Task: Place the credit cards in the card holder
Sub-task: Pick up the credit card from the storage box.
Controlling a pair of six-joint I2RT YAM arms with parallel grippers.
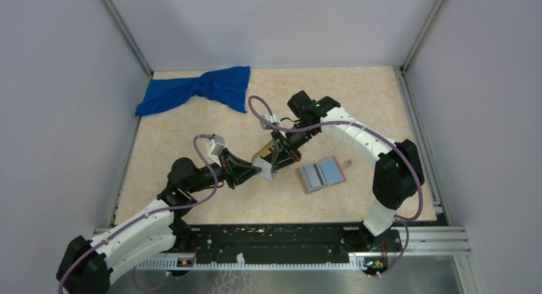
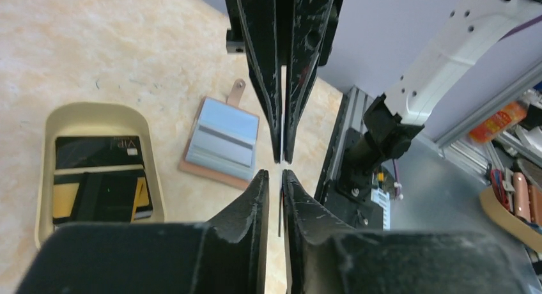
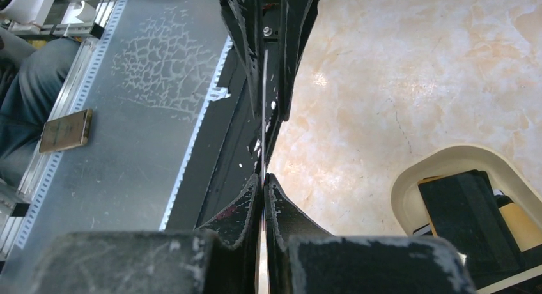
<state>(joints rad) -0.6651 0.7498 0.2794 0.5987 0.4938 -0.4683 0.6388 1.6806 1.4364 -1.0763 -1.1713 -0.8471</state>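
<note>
- Top external view: holder (image 1: pixel 321 174) open on the table, slots up.
- Card (image 3: pixel 264 115) in the air just left of the holder, edge-on between the two claws, above the tray (image 2: pixel 89 107) (more dark cards in there).
- Right claw (image 3: pixel 263 179): clenched on one end of the card.
- Left claw (image 2: pixel 275 176): slack, with a thin gap either side of the card's other end (touching or not, cannot tell).
- Probably light, stiff, thin and slick; apt to pivot if nipped at a corner. Best pinched on both flat faces, leaving the leading end free for a slot.
- Left arm stretched toward the holder, claw well above the table; right arm arched round behind it, wrist turned back.
</note>
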